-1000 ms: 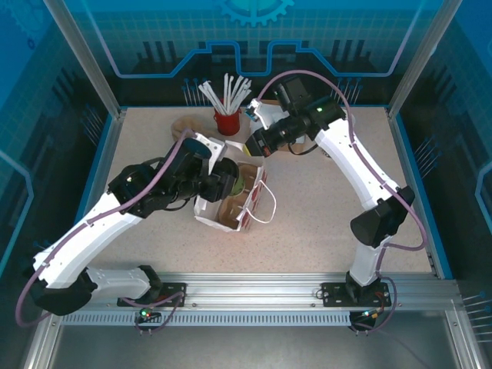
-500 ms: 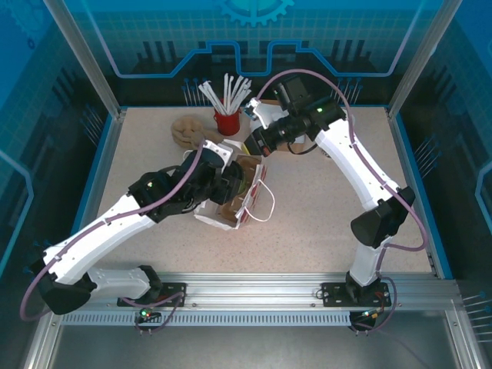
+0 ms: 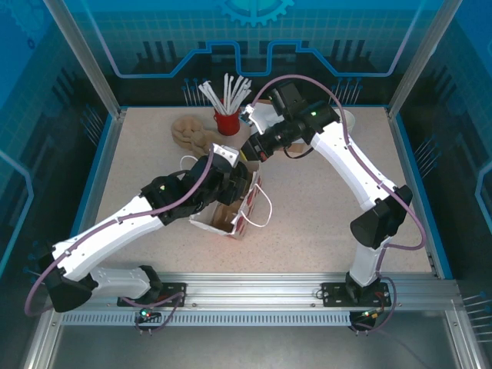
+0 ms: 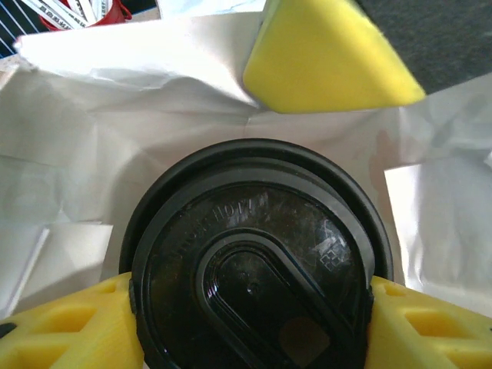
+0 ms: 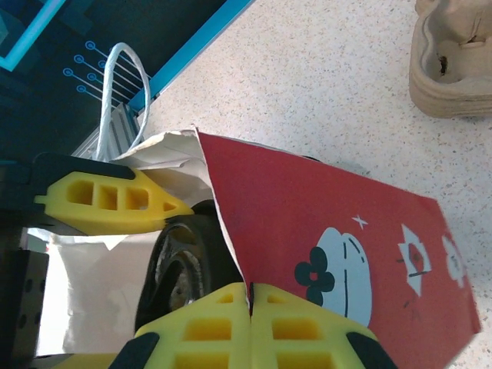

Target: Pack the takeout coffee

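Observation:
The takeout coffee [image 4: 257,265] shows its round black lid from above, inside a white paper bag [image 4: 138,115]. My left gripper [image 4: 254,311] is shut on the cup, with a yellow finger [image 4: 65,327] on each side of the lid. In the top view the left gripper [image 3: 233,184] reaches into the mouth of the bag [image 3: 247,209], and the cup is hidden there. My right gripper [image 5: 250,296] is shut on the bag's rim beside its red printed side [image 5: 346,231], holding the mouth up. From the right wrist, the lid [image 5: 178,269] sits just inside. The right gripper [image 3: 253,147] is above the bag.
A beige pulp cup carrier [image 3: 191,132] lies at the back left of the bag, also seen as the carrier [image 5: 453,61]. A red cup of white straws [image 3: 227,119] stands behind it. The bag's white handle loop [image 3: 267,206] sticks out to the right.
My left arm has moved down and slightly right, carrying the coffee from the bag's mouth deeper inside. The right gripper has kept hold of the rim and stayed in place.

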`<state>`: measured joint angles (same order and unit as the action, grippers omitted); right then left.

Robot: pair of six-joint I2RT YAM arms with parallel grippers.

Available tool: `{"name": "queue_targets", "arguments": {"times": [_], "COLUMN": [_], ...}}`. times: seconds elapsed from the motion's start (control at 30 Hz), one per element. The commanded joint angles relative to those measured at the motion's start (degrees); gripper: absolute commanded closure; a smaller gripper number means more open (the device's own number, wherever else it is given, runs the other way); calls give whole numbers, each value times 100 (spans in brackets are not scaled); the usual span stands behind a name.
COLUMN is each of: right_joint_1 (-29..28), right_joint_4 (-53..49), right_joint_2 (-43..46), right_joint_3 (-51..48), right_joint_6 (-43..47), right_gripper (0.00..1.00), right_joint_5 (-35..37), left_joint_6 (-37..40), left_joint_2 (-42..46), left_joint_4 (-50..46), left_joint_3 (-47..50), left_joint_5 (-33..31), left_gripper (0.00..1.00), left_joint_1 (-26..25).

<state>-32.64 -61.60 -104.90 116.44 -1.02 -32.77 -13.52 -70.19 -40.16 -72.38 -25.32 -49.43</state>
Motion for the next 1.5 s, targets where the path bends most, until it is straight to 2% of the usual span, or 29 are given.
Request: {"name": "queue_targets", "arguments": {"times": [0.0,0.47,0.93,1.47], "right_joint_1": [-66,-63,-97,-124], "right_joint_4": [-100,-37,218,52], "right_joint_2": [39,373,647,613], "right_joint_3": [92,-311,-553,-554], "right_joint_6": [113,360,565,848], "right_gripper": [100,100,100,100], "right_joint_5": [-231,-118,-185,-356], "left_joint_6": [16,-97,135,218], "left_joint_2": [-73,-52,-42,-318], "left_joint_4": [310,580,963,1185], "left_joint_3": [123,563,893,964], "left_joint_5": [-133,-62,-349,-644], "left_gripper": [39,39,40,40], "left_joint_1": [-43,-154,-203,-216]}}
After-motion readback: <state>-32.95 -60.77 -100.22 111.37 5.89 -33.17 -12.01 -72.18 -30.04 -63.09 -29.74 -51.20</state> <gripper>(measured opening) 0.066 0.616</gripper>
